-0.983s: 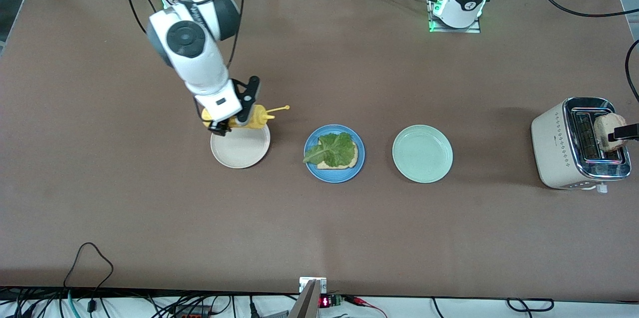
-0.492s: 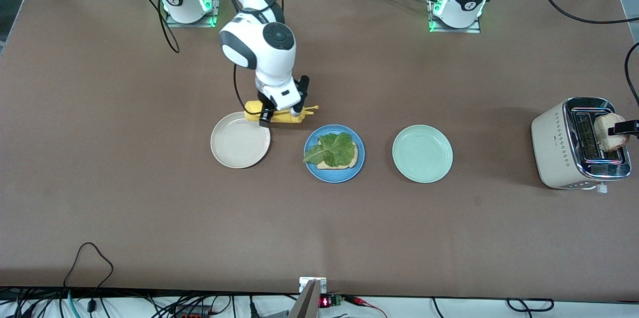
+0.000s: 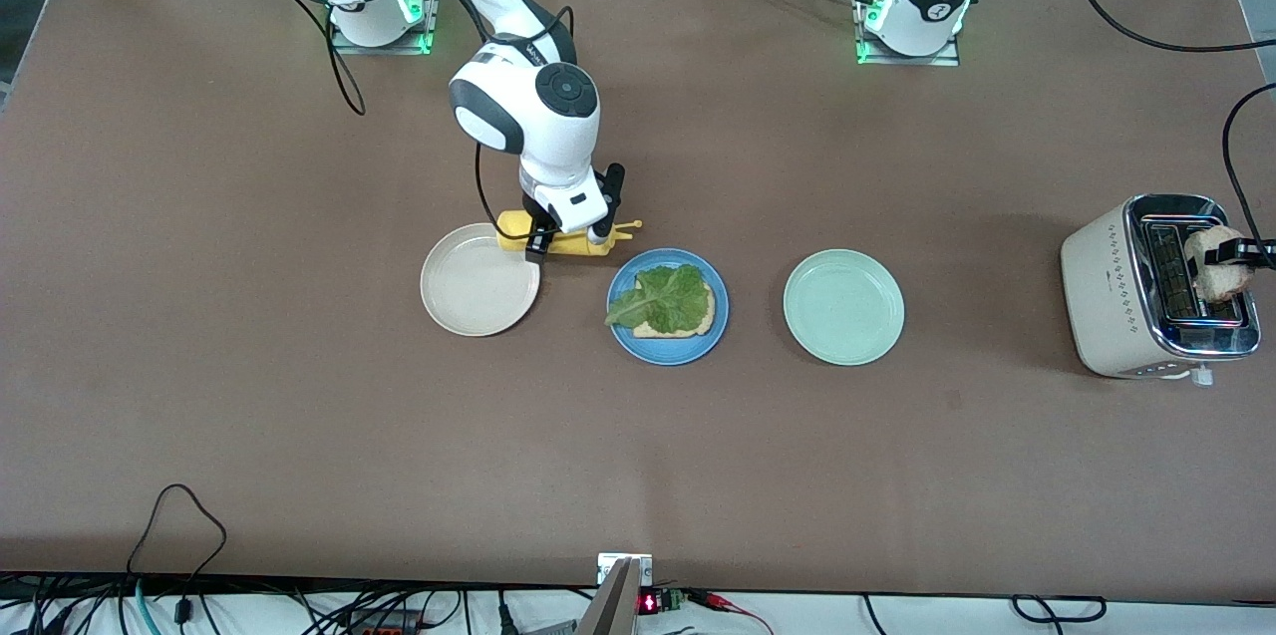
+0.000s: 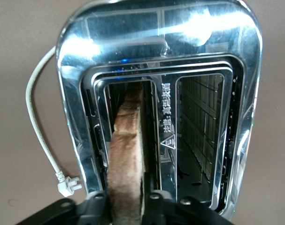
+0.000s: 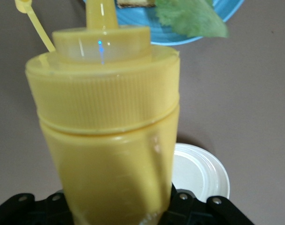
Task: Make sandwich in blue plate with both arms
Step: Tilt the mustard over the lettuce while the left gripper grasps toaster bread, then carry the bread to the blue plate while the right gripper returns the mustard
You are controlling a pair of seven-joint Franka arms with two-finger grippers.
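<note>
Entry, two-arm sandwich station. Right gripper (image 3: 568,234): jaws pinching a yellow squeeze bottle (image 3: 558,238) about its body, bottle lying nearly level with its long axis running from the cream-white plate (image 3: 479,293) toward the blue plate (image 3: 667,307), nozzle end leading. The blue plate sits just past the nozzle, a little nearer the front camera than the gripper; this arm is by far the nearer one to it. On that plate: one toasted bread slice (image 3: 688,323) with a ruffled lettuce leaf (image 3: 660,298) on top, no upper slice yet. Left gripper (image 3: 1241,258): over the cream toaster (image 3: 1156,286) at the left arm's end of the table, fingers (image 4: 93,206) pressed onto a second toast slice (image 4: 127,159) that stands on edge in one slot, well apart from the blue plate. Between them: a pale mint-green plate (image 3: 843,307). Surface: flat brown table covering (image 3: 638,456), open room around the blue plate for either approach.
</note>
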